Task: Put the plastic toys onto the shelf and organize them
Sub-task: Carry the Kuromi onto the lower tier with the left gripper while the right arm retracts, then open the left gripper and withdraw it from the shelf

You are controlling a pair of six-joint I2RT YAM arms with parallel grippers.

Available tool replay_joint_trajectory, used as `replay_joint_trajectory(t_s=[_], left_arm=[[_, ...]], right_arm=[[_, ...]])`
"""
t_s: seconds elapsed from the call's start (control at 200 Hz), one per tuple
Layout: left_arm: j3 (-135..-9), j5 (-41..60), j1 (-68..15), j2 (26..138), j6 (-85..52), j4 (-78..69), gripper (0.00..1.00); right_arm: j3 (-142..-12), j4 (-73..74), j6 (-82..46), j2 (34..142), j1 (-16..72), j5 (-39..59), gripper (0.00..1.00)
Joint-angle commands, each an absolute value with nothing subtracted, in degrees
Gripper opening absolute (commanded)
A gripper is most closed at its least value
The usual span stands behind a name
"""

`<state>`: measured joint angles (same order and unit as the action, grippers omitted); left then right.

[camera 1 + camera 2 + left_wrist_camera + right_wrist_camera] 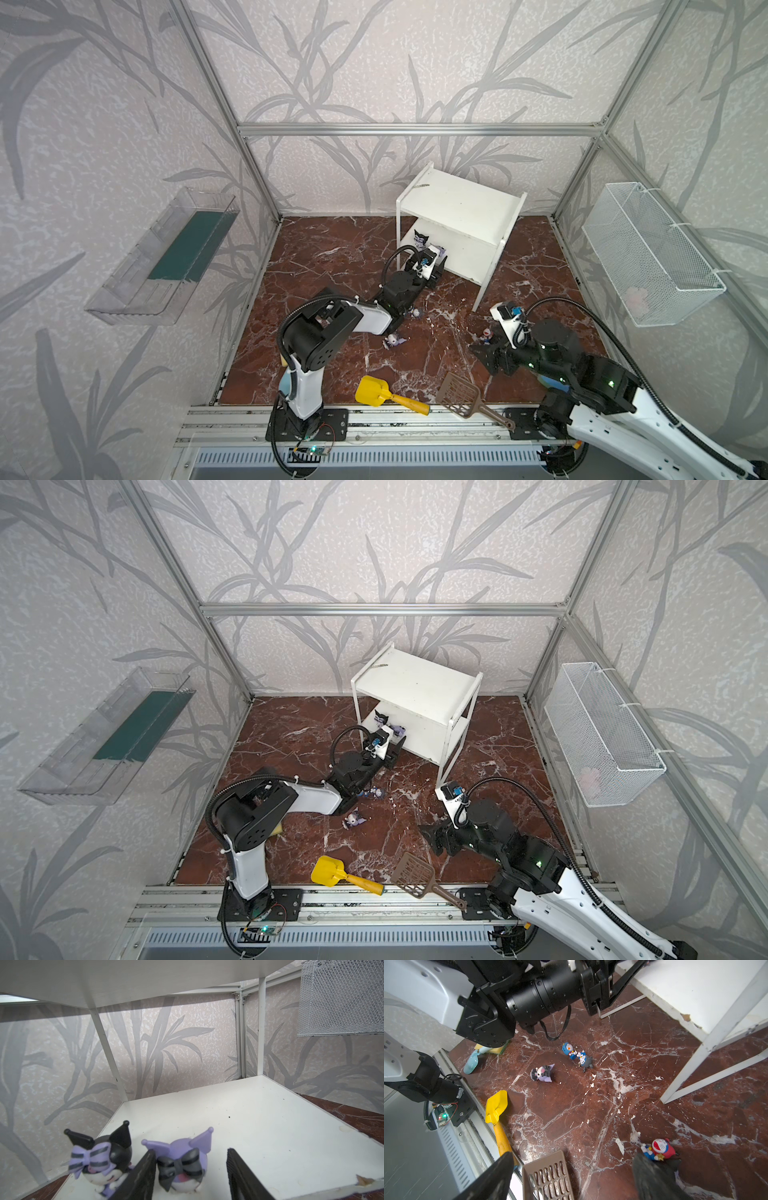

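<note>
Saw purple pointed-eared figurine [182,1167], black-bowed, standing on scuffed white shelf [249,1126] — between left gripper's [191,1152] parted jaws — ungripped.

Red toy [661,1147] partly behind right hand [580,1157]

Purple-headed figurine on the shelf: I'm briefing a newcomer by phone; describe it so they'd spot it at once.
Find the white two-tier wooden shelf at the back of the red marbled table. On its lower tier two small pointed-eared plastic figurines stand side by side. The purple-headed figurine wears a black bow; its neighbour, the black-headed figurine, wears a striped purple one.
</note>
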<state>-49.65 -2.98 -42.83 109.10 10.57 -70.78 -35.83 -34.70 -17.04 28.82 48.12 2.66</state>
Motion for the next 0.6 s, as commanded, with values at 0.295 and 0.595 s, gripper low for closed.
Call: replay_joint_trajectory(t_s=[0.295, 0.595], left_arm=[[-45.5, -6.3, -45.1, 103.5, 14.1, -73.9, 0.59], [-40.2, -9.1, -46.7, 97.9, 14.2, -73.7, 0.63]], right_arm=[[-35.8, -33.9, -16.8, 28.4, 48.4, 3.7, 0.89], [-35.9, -33.8, -17.1, 28.9, 48.4, 4.0, 0.9]])
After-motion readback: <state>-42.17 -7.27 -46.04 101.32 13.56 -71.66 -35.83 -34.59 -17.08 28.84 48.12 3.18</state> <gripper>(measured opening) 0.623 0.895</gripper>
